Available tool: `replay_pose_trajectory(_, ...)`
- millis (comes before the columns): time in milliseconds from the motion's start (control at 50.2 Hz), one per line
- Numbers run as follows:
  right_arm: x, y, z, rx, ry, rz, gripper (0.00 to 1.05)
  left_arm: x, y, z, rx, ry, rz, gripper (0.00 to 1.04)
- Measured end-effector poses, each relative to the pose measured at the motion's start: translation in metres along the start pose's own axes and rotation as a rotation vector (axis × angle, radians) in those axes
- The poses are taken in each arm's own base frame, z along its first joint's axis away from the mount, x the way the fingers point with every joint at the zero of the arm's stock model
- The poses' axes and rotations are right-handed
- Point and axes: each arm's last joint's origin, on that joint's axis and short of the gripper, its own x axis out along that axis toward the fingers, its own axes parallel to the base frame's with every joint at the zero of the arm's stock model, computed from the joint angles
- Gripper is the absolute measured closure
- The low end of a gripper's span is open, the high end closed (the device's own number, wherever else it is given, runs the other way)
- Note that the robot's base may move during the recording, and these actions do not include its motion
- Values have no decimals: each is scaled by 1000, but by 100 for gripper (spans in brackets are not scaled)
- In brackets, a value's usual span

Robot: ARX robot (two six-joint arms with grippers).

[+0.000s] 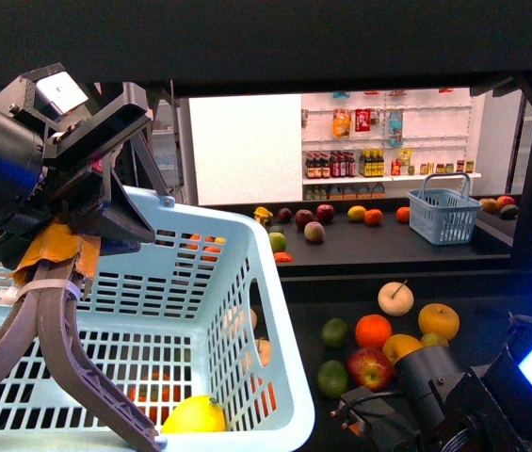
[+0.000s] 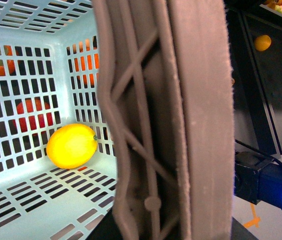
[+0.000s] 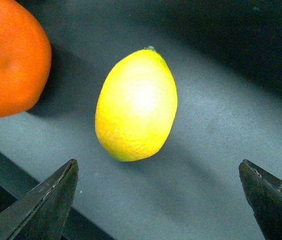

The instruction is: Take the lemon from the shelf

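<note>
Two robot arms work at a dark fruit shelf [image 1: 303, 311]. The right hand [image 3: 158, 165] is empty and spread wide. Its two dark fingertips [image 3: 51, 200] sit far apart, and both stop short of the lemon [image 3: 136, 105]. The lemon lies on its side on the bare tray, closer to one fingertip than the other. An orange [image 3: 6, 60] lies just beside it, apparently not touching.

In the front view, this lemon is probably hidden by the right arm at the lower right.

The left hand [image 1: 87, 250] is clamped on the grey handle [image 1: 58, 339] of a pale blue basket [image 1: 247, 282]. It holds the basket at 9 o'clock from the fruit pile. A second lemon [image 1: 195, 414] already lies on the basket floor.

Risks, judged from here:
- Closing now would likely catch only the near end of the lemon, or nothing, because the fingertips are not yet alongside it.
- The off-centre position means one finger would touch first and could roll the lemon away.
- The glossy oval skin could let the lemon squirt out of a shallow pinch.
- The finger on the orange's side could nudge or trap the orange.
</note>
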Motion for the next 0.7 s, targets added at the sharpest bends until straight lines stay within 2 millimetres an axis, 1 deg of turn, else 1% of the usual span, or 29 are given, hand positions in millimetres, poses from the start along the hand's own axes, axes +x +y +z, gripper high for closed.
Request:
replay_pose_trajectory(60, 5, 0, 0, -2, -1, 2, 8, 0, 0, 0, 0, 0, 0, 90)
replay_pose_trajectory(299, 14, 6, 15, -26, -33, 11, 8, 0, 0, 0, 0, 0, 0, 90)
replay_pose_trajectory(438, 21, 15, 15, -36, -21, 29, 8, 0, 0, 0, 0, 0, 0, 90)
replay_pose_trajectory(538, 32, 25, 10, -49, 1, 42, 8, 0, 0, 0, 0, 0, 0, 90)
replay_pose_trajectory(618, 41, 28, 10, -57, 12, 30, 8, 0, 0, 0, 0, 0, 0, 90)
replay_pose_trajectory(698, 45, 29, 9, -59, 19, 17, 8, 0, 0, 0, 0, 0, 0, 90)
